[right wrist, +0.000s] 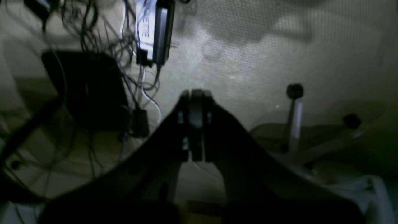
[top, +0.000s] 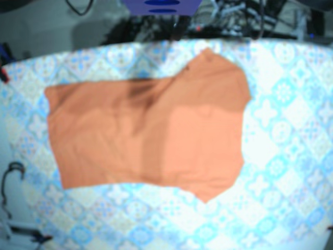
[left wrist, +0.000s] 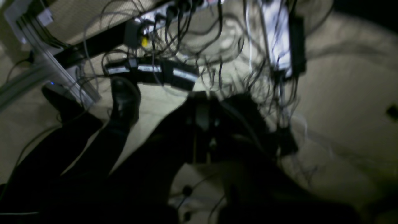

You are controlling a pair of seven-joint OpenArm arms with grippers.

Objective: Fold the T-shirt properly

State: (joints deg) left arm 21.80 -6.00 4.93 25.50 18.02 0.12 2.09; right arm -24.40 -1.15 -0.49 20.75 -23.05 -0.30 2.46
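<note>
The orange T-shirt point(top: 151, 140) lies spread flat across the middle of the table, turned sideways in the base view. Its straight hem point(top: 52, 135) is at nine o'clock. One sleeve tip point(top: 208, 54) points toward one o'clock and the other sleeve tip point(top: 206, 198) toward five o'clock. It looks like thin, limp knit: light, soft and liable to sag, drag and wrinkle if lifted by one point. I judge the best holds to be pinches at two matching edge points, such as the hem corners or the sleeve tips, carried over together. A darker band crosses its upper and left part; whether that is shade or a doubled layer I cannot tell. The shirt rests on a blue patterned cloth point(top: 283, 99), which shows on all sides of it. Neither arm appears over the table. Each wrist camera looks at the floor instead. The right gripper point(right wrist: 192, 93) has its jaws pressed together on nothing. The left gripper point(left wrist: 202, 95), dim and blurred, appears closed and empty too, above tangled cables point(left wrist: 192, 28) and a dark shoe point(left wrist: 124, 99).
</note>
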